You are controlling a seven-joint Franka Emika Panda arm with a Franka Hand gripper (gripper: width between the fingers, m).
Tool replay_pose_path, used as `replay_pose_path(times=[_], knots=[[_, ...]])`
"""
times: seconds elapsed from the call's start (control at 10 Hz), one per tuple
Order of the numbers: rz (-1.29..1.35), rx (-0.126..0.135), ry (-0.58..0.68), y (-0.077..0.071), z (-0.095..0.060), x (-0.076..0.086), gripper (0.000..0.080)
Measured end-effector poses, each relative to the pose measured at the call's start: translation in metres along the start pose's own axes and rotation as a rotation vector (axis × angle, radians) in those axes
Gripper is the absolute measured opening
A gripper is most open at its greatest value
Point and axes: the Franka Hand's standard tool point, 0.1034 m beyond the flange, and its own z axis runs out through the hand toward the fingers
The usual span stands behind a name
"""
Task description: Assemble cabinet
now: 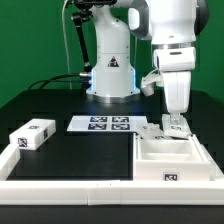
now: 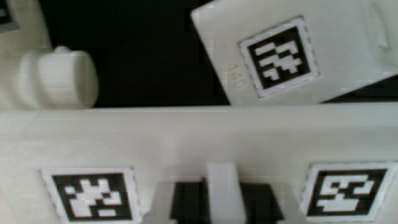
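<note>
The white cabinet body [image 1: 170,158] lies open side up at the exterior view's right, against the border rails. My gripper [image 1: 174,127] reaches straight down onto a separate white panel behind it. In the wrist view the gripper [image 2: 222,205] has both dark fingers [image 2: 185,205] pressed against a thin white upright handle of that panel, with a tag on each side. A second white cabinet panel [image 2: 276,55] with one tag lies just beyond. A small white block [image 1: 32,135] with tags lies far off at the exterior view's left.
The marker board [image 1: 105,124] lies flat in front of the robot base [image 1: 110,75]. White border rails [image 1: 70,188] run along the front and right of the black table. A white round knob-like piece [image 2: 54,78] shows beside the body.
</note>
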Motion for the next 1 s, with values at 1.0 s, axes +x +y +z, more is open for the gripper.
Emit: replay_pose_path(times=[1.0], knots=[[-0.006, 0.01, -0.005, 0.0076, 0.001, -0.0086, 0.007]])
